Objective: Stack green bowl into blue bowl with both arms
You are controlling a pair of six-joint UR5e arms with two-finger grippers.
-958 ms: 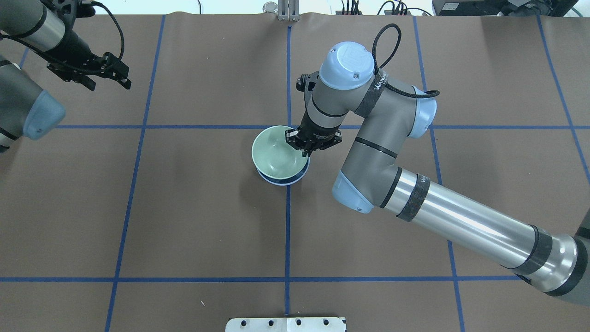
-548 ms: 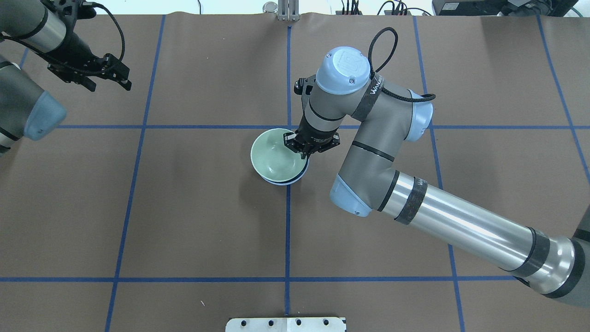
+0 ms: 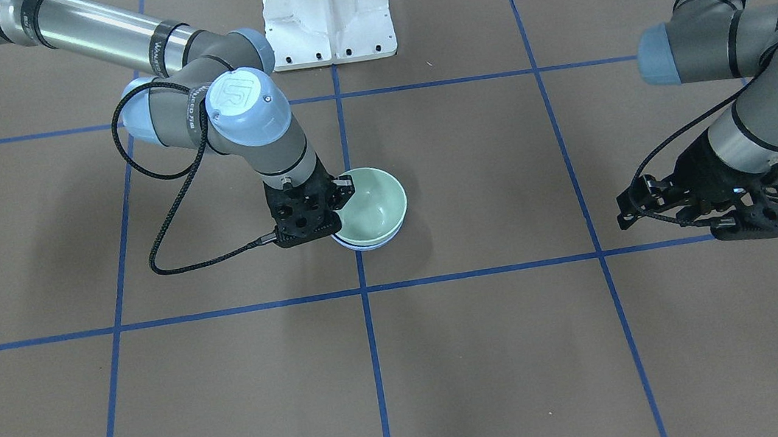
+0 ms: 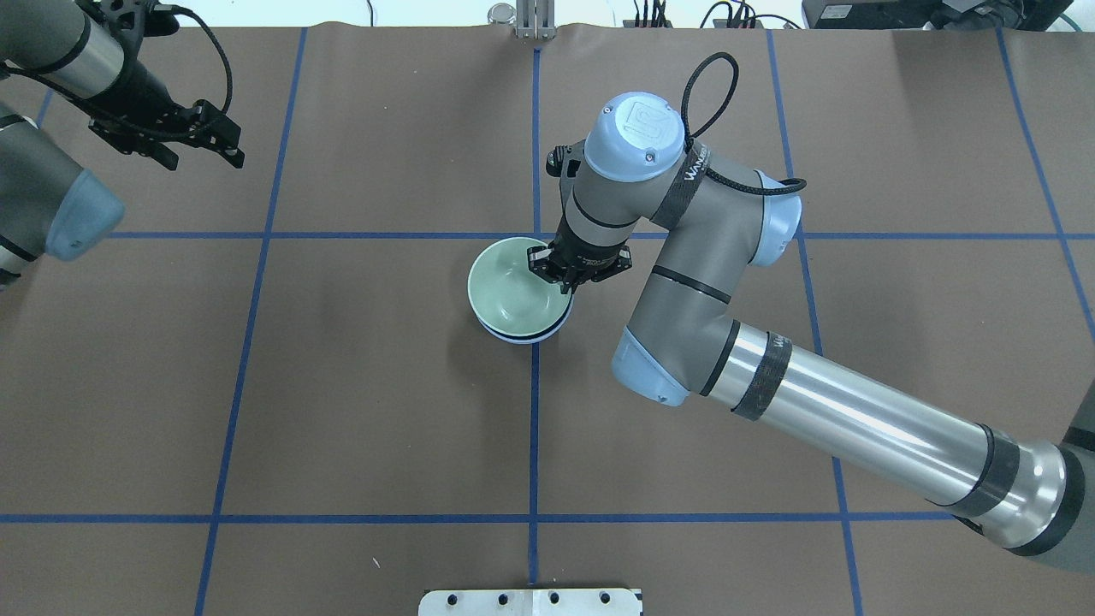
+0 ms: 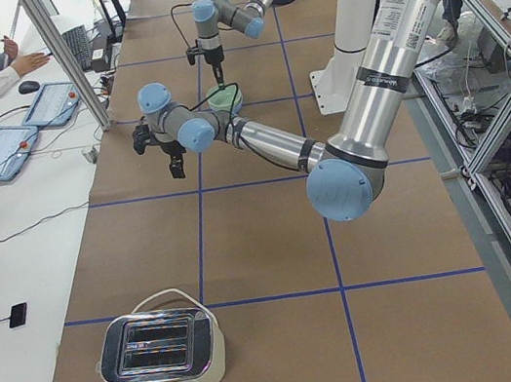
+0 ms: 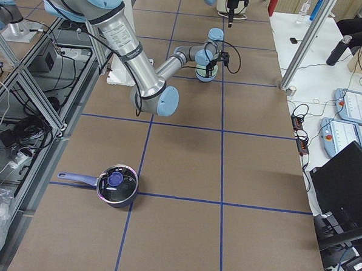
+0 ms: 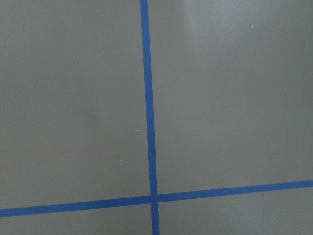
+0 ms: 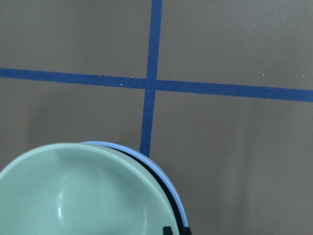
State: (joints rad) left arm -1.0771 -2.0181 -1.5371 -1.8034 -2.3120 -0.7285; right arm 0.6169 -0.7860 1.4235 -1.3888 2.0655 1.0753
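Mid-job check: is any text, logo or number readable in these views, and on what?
"UR": logo on the blue joint cap of the right arm.
"WAN": white letters on the black strap round the right arm; the rest is unreadable.
Lettering on the band round the left arm: too small to read.
Green bowl and blue bowl: no markings visible.

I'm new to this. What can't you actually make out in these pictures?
- Blue bowl: covered by the green bowl in every view; only a rim sliver shows.
- Right gripper: its own body hides the fingertips overhead and from the front, so its grip is unclear.
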